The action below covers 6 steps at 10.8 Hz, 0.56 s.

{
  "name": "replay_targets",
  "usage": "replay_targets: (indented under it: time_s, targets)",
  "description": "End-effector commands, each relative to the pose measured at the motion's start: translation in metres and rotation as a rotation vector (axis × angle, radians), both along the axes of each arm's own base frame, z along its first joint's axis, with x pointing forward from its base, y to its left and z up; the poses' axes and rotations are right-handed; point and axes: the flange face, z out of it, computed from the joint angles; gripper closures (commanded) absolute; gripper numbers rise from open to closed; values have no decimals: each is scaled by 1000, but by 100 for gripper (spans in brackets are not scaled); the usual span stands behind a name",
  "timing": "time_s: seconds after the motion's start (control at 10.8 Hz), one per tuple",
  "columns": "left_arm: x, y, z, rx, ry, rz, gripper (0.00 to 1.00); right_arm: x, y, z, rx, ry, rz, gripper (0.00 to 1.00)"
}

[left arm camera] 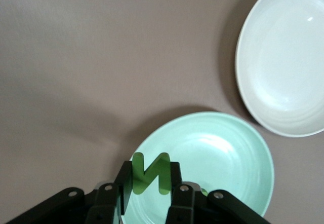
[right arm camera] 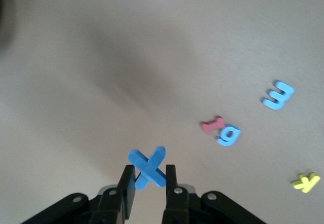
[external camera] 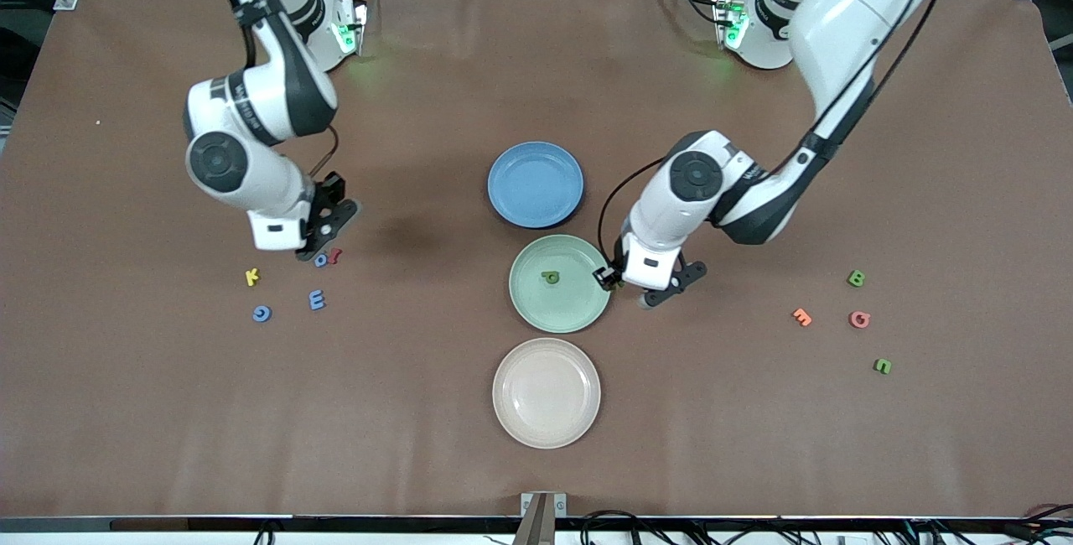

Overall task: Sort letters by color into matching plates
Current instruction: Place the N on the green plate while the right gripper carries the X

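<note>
My left gripper (left arm camera: 150, 181) is shut on a green letter N (left arm camera: 150, 172) over the rim of the pale green plate (external camera: 570, 310), which has one green letter (external camera: 550, 277) lying in it. My right gripper (right arm camera: 148, 177) is shut on a blue letter X (right arm camera: 148, 166), well above the table toward the right arm's end. Below it lie a blue letter (right arm camera: 228, 135) touching a dark red one (right arm camera: 212, 125). Another blue letter (right arm camera: 278, 96) and a yellow K (right arm camera: 305, 182) lie close by. The blue plate (external camera: 536, 184) and the cream plate (external camera: 546, 392) hold nothing.
A third loose blue letter (external camera: 261, 314) lies near the yellow one. Toward the left arm's end lie a green B (external camera: 856, 278), an orange letter (external camera: 801, 317), a pink letter (external camera: 859, 319) and a green letter (external camera: 883, 366). The plates stand in a row mid-table.
</note>
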Motion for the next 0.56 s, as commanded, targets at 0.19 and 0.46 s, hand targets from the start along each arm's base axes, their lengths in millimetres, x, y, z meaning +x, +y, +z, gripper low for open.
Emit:
replay_targets:
  time_s: [0.19, 0.46]
  targets:
    - [-22, -42, -14, 104, -11, 73, 97, -55, 121, 15, 16, -13, -88, 100]
    - [-18, -38, -11, 138, -14, 76, 0, -93, 190, 2, 4, -51, -158, 100]
